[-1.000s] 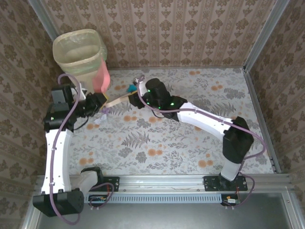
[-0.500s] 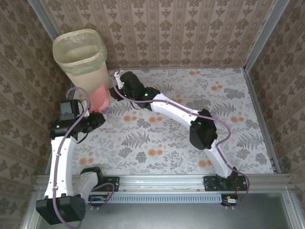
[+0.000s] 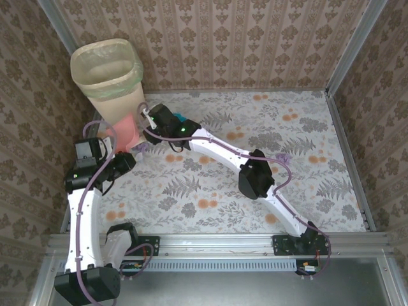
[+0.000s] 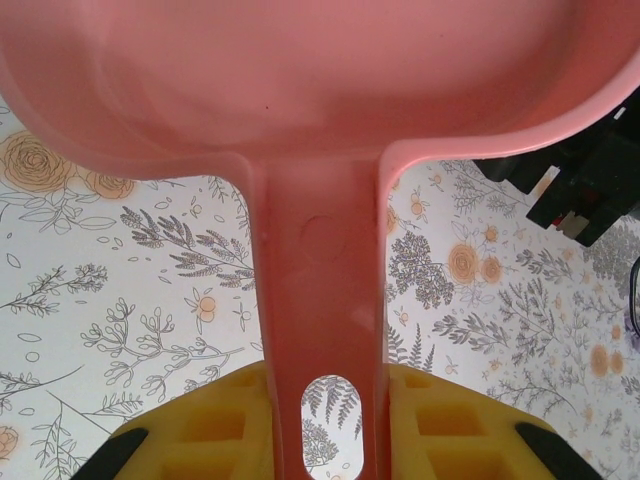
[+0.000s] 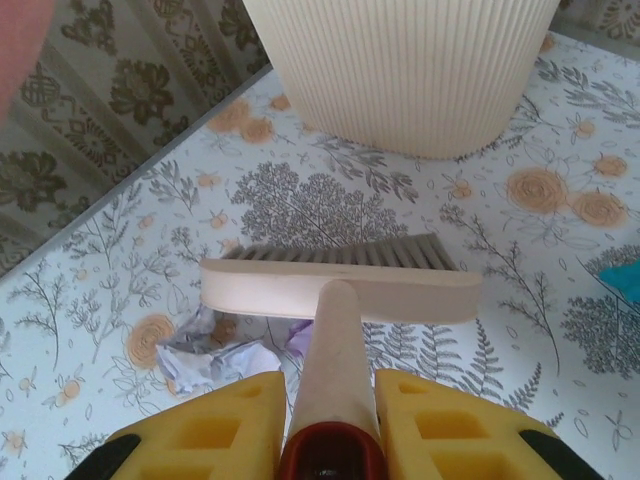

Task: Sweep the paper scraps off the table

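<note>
Paper scraps (image 5: 215,358): white and pale lilac crumpled bits on the bench (image 3: 306,191) cloth, just on the claw side of the brush head and left of its handle. A teal bit (image 5: 622,280) lies well apart, at the right edge of the right wrist view.
Right claw (image 5: 330,435): clamped fully onto the wooden brush handle (image 5: 335,350), one yellow finger on each side.
Brush head (image 5: 340,288): set crosswise with bristles facing the bin. It cannot be told whether the bristles touch the cloth.
Left claw (image 4: 325,425): clamped onto the dustpan handle (image 4: 320,290), next to its hanging hole.
Dustpan (image 3: 125,132): pink, held close beside the bin's base at the far left of the bench. It cannot be told whether its lip rests on the cloth.
Bin (image 3: 105,67): cream, ribbed and bag-lined, standing in the far left corner.
Handling (judgement): the scraps are very light, soft and springy. They should slide easily on the cloth but could flick aside or slip under the bristles.
Hold point (judgement): the scraps should not be gripped. They are better moved with the bristle edge, placed behind the cluster and drawn slowly toward the pan.
Risk (judgement): a fast stroke may scatter the bits, and the teal one needs a separate pass.
</note>
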You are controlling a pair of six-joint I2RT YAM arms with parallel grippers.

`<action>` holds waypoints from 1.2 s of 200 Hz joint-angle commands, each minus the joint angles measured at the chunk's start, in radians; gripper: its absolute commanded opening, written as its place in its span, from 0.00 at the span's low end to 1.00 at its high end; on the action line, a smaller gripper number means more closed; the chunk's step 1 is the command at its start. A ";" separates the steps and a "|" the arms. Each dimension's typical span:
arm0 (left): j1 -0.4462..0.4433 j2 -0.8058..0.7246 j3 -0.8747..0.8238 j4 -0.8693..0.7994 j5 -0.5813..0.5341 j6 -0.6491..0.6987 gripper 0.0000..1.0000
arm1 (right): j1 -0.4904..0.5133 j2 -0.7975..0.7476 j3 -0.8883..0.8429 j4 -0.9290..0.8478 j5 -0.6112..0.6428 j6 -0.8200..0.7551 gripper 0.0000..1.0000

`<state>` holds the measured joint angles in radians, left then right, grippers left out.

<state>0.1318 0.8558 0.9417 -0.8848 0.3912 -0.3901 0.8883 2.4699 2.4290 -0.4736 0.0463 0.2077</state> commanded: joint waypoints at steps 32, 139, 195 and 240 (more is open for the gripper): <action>-0.006 -0.005 -0.012 0.006 -0.025 0.024 0.00 | -0.002 -0.107 -0.095 -0.088 0.072 -0.051 0.00; -0.025 -0.002 -0.017 0.015 -0.006 0.024 0.00 | -0.002 -0.416 -0.518 -0.155 0.124 -0.042 0.00; -0.089 0.008 -0.017 0.017 0.002 0.026 0.00 | -0.003 -0.615 -0.746 -0.213 0.146 0.024 0.00; -0.137 0.062 -0.018 0.028 0.047 0.034 0.00 | -0.016 -0.840 -0.931 -0.129 0.174 0.093 0.00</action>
<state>0.0162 0.8989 0.9348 -0.8818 0.3935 -0.3874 0.8856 1.7546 1.5719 -0.6094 0.1856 0.2371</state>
